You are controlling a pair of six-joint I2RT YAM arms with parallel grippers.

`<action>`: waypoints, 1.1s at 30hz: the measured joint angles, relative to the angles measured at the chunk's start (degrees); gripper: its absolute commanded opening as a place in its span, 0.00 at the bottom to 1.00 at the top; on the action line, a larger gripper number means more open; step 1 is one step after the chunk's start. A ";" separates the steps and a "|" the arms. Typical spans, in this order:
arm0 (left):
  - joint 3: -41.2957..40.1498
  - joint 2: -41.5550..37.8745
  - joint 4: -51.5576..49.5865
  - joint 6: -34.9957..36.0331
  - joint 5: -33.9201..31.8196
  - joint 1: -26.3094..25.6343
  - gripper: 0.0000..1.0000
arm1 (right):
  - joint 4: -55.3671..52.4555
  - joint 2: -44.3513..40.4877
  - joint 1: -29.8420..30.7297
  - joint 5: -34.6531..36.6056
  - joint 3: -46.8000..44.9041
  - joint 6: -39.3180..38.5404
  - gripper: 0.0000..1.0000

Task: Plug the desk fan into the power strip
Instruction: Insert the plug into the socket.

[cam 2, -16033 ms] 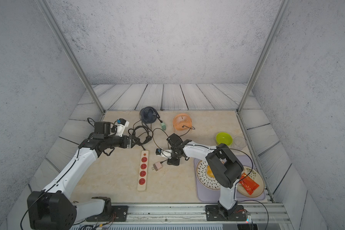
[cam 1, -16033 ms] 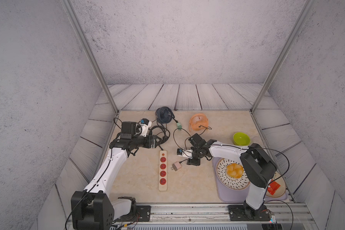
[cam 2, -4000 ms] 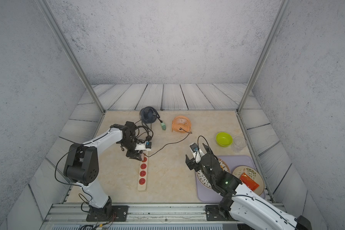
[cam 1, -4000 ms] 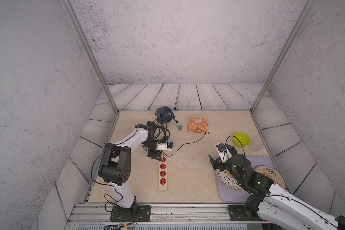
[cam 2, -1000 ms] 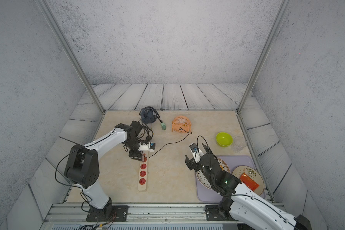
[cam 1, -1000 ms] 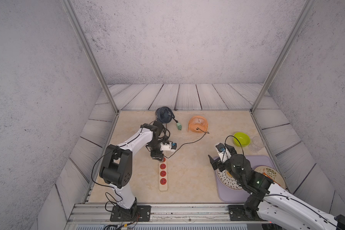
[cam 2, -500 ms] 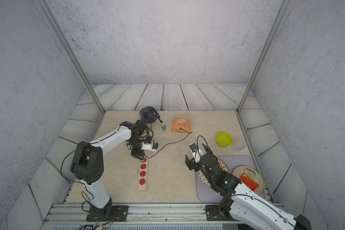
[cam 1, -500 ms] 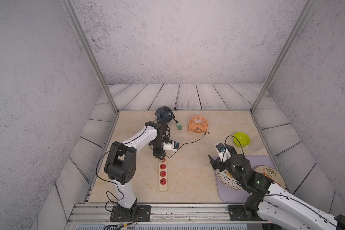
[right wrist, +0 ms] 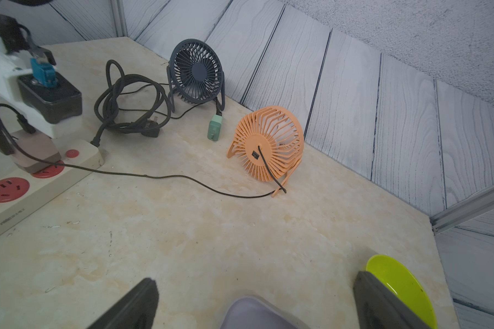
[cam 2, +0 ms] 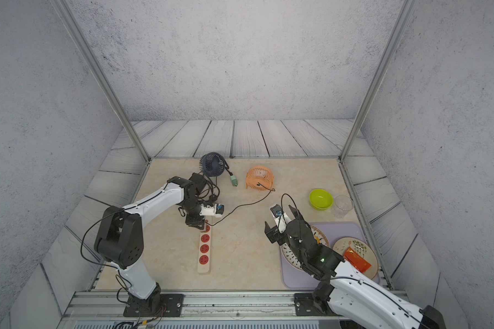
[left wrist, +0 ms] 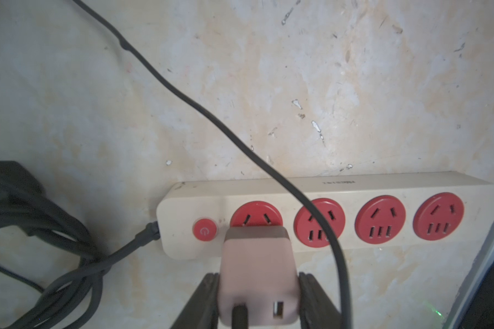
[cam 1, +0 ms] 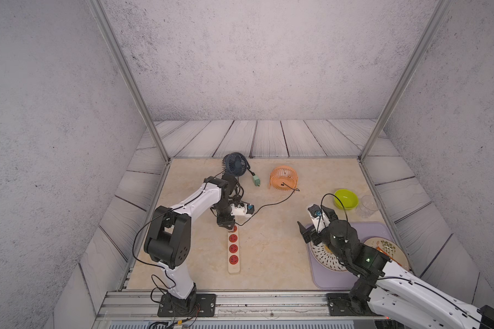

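Observation:
The cream power strip (cam 1: 233, 266) (cam 2: 204, 266) lies lengthwise at left centre, with red sockets. My left gripper (cam 1: 226, 223) (cam 2: 197, 223) (left wrist: 258, 282) is shut on a pink plug adapter (left wrist: 258, 273) (right wrist: 35, 152). The adapter's front covers the lower half of the first socket beside the red button (left wrist: 204, 230). Its prongs are hidden. A thin black cord (right wrist: 183, 178) runs from the adapter to the orange desk fan (cam 1: 283, 176) (cam 2: 259, 178) (right wrist: 268, 142). My right gripper (cam 1: 314, 225) (cam 2: 281, 225) (right wrist: 254, 282) hangs open and empty above the purple tray's corner.
A dark blue fan (cam 1: 236, 163) (right wrist: 196, 69) with a loose green plug (cam 1: 256, 181) (right wrist: 215, 128) stands at the back. The strip's coiled black cord (right wrist: 126, 99) lies beside it. A green bowl (cam 1: 345, 198), a clear cup (cam 1: 367, 206) and a purple tray (cam 1: 325, 280) with plates fill the right.
My left arm has shifted a little to the right, and the gripper with the adapter has sunk slightly toward the strip's far end. The right arm has risen and moved to the right.

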 measured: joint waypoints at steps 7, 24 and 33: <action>1.62 1.81 -1.09 -1.53 -3.10 -3.23 0.00 | 0.04 -0.15 0.00 0.02 0.00 0.00 0.99; -3.48 -1.68 4.11 -0.85 0.37 -0.52 0.00 | 0.04 -0.20 0.00 0.02 -0.02 -0.02 0.99; -3.63 -1.29 3.87 0.61 4.76 2.05 0.00 | 0.04 -0.68 0.00 0.04 -0.31 0.00 0.99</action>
